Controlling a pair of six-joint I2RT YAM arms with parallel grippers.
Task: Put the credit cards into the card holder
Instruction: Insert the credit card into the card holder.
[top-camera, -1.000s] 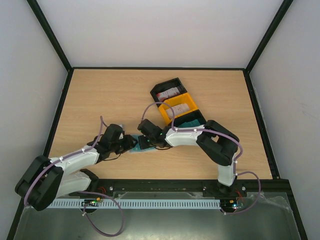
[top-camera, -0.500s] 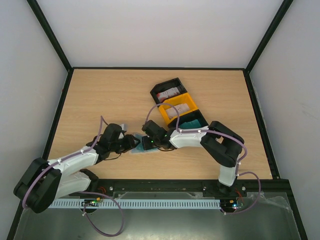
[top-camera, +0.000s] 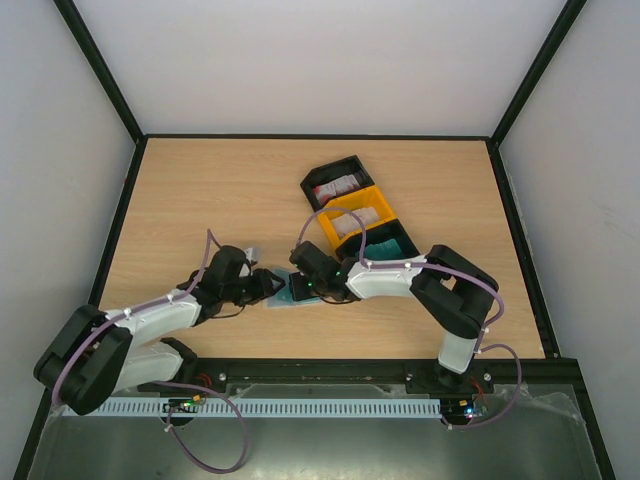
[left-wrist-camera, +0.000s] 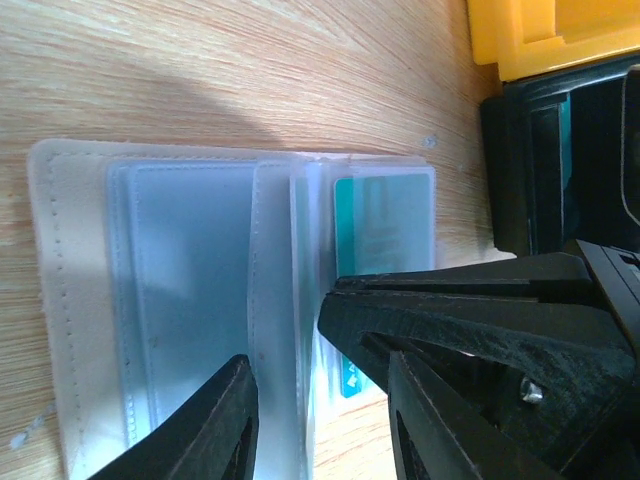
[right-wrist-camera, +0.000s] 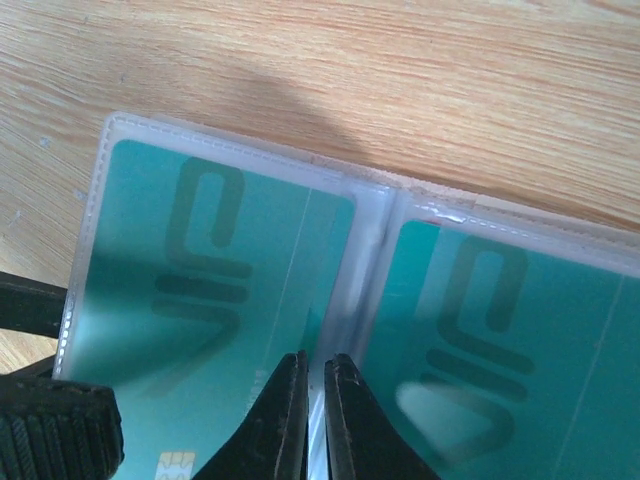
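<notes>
The card holder (top-camera: 278, 300) lies open on the table between both arms; its beige border (left-wrist-camera: 45, 300) frames clear greyish-blue sleeves. Two teal credit cards (right-wrist-camera: 210, 290) (right-wrist-camera: 520, 330) sit inside neighbouring sleeves, and one of these teal cards (left-wrist-camera: 385, 215) also shows in the left wrist view. My right gripper (right-wrist-camera: 315, 358) hovers over the seam between them, its jaws a narrow crack apart, holding nothing. My left gripper (left-wrist-camera: 316, 356) stands open astride a clear sleeve page, with the right gripper's black body (left-wrist-camera: 480, 310) crossing just ahead. In the top view the left gripper (top-camera: 262, 285) and right gripper (top-camera: 300, 287) meet over the holder.
A black-and-yellow three-compartment tray (top-camera: 322, 172) stands behind the holder, with a red-and-white card (top-camera: 338, 186), a whitish card (top-camera: 362, 222) and a teal card (top-camera: 378, 246) in it. Its yellow and black walls (left-wrist-camera: 540, 40) are close at the left wrist view's upper right.
Both grippers have crept to the right along the holder. The right jaws, shut a second ago, have parted a crack.
</notes>
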